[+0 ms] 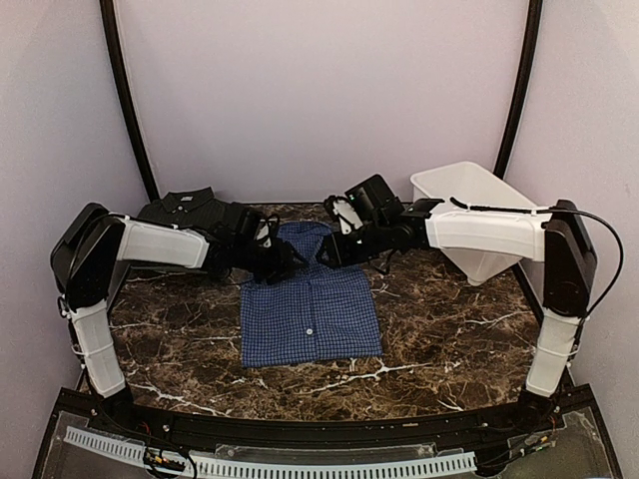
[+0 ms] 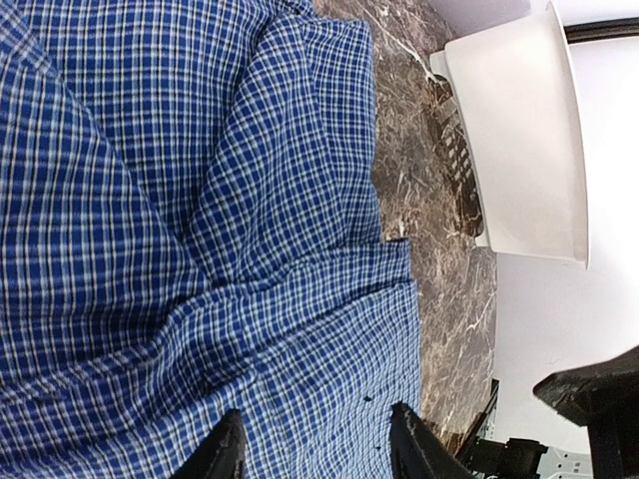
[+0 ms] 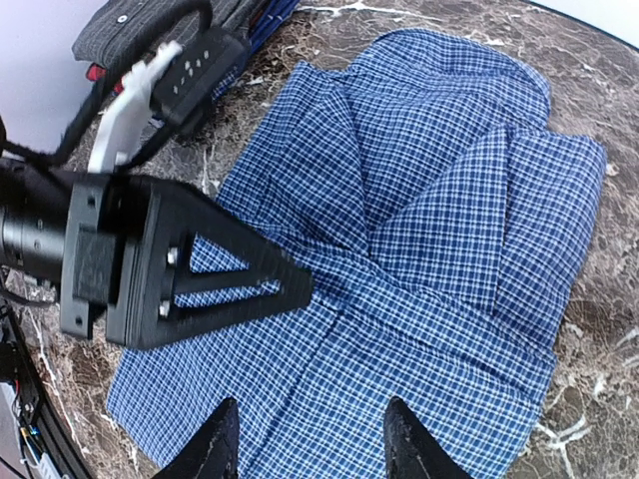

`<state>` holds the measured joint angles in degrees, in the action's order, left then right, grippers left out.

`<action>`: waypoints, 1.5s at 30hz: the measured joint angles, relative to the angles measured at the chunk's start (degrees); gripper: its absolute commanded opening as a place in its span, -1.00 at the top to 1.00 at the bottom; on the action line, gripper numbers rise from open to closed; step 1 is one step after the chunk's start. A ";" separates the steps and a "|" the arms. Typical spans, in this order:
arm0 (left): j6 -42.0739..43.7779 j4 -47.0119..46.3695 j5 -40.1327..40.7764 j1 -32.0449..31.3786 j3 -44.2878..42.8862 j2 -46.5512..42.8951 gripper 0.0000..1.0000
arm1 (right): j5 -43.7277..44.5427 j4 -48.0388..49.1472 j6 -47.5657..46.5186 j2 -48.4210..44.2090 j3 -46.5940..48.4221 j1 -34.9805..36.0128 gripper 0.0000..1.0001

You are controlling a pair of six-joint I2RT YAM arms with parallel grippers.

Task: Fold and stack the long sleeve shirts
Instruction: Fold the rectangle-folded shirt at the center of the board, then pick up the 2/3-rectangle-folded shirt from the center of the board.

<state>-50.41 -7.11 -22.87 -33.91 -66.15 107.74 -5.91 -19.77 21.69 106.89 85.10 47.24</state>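
Observation:
A blue checked long sleeve shirt [image 1: 310, 304] lies partly folded on the middle of the marble table, collar toward the back. Its sleeves are folded in over the chest [image 3: 439, 200]. Both grippers hover over its upper part, close together. My left gripper [image 1: 288, 261] [image 2: 315, 447] is open, with flat cloth [image 2: 200, 200] under its spread fingers. My right gripper [image 1: 327, 253] [image 3: 305, 439] is open too, with nothing pinched. A left finger [image 3: 140, 269] crosses the right wrist view. A dark checked shirt [image 1: 185, 208] [image 3: 150, 25] lies folded at the back left, with a sliver of red [image 3: 93, 72] beneath it.
A white plastic basket [image 1: 479, 200] [image 2: 524, 140] stands tilted at the back right, close to the right arm's forearm. Bare marble table [image 1: 449, 329] shows on both sides of the blue shirt and in front of it. Curtain walls close in the back and sides.

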 measured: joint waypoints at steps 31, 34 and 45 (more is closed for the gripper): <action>2.62 17.31 6.23 -1.73 24.02 -29.90 0.22 | -5.29 2.25 4.55 -17.42 -33.51 -3.67 0.17; 1.42 18.43 5.66 -3.45 27.21 -33.03 0.24 | -6.43 2.08 5.84 -19.10 -36.87 -3.08 0.18; -3.06 20.59 2.82 -8.11 35.78 -37.42 0.38 | -8.28 2.03 9.94 -21.07 -41.51 -0.57 0.25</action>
<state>-53.47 13.47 -20.05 -42.02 -30.37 70.32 -14.20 -17.74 31.64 85.82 43.59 46.68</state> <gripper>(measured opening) 0.321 0.387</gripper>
